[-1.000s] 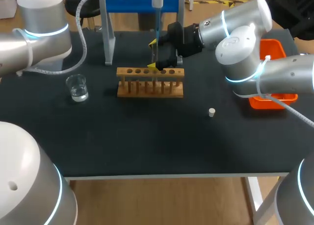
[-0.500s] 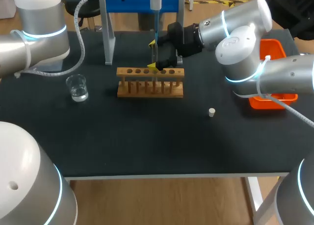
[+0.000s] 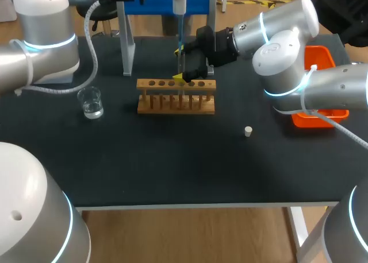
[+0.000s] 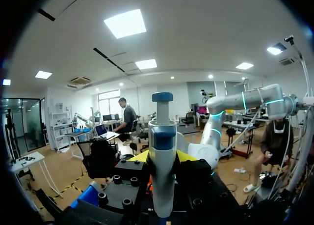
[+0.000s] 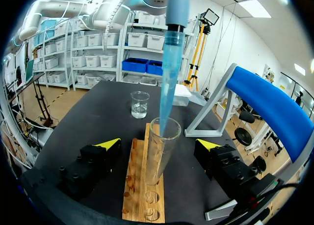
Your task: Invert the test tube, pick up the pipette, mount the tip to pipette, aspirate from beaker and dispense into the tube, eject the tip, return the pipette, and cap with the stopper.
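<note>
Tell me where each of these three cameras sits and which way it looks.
Head view: fixed above and behind, looking down on the table; left arm and right arm enter from the sides.
Left wrist view: on the left wrist, looking along the left tool, shut on the pipette; the right arm shows beyond.
Right wrist view: on the right wrist, looking along the open right tool at the test tube in the rack; left arm beyond.
Shared: head and right wrist views both show rack, beaker and pipette.
</note>
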Robot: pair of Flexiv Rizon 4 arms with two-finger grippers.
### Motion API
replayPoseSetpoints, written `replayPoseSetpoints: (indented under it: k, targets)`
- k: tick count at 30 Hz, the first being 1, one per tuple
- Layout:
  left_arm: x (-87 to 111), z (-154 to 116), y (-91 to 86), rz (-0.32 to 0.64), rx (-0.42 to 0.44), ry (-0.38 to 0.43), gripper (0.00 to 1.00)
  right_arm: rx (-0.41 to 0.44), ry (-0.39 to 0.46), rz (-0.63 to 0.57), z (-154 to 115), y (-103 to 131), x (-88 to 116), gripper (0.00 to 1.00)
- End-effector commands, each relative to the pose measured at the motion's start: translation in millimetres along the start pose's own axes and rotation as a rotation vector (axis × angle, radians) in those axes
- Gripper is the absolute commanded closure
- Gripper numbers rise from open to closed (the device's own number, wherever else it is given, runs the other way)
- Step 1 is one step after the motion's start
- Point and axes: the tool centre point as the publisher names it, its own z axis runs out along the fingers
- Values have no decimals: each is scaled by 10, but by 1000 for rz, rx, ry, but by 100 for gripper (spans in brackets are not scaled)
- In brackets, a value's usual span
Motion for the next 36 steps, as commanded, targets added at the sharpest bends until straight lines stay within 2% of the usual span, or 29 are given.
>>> replayPoseSetpoints:
  k: [1,36]
  targets:
    - [8,8,26,6,5,-4,100,2,2,0,-7,3,-5,0]
    - [29,79,174,42,-23,5,100,2,2,0,-7,3,-5,0]
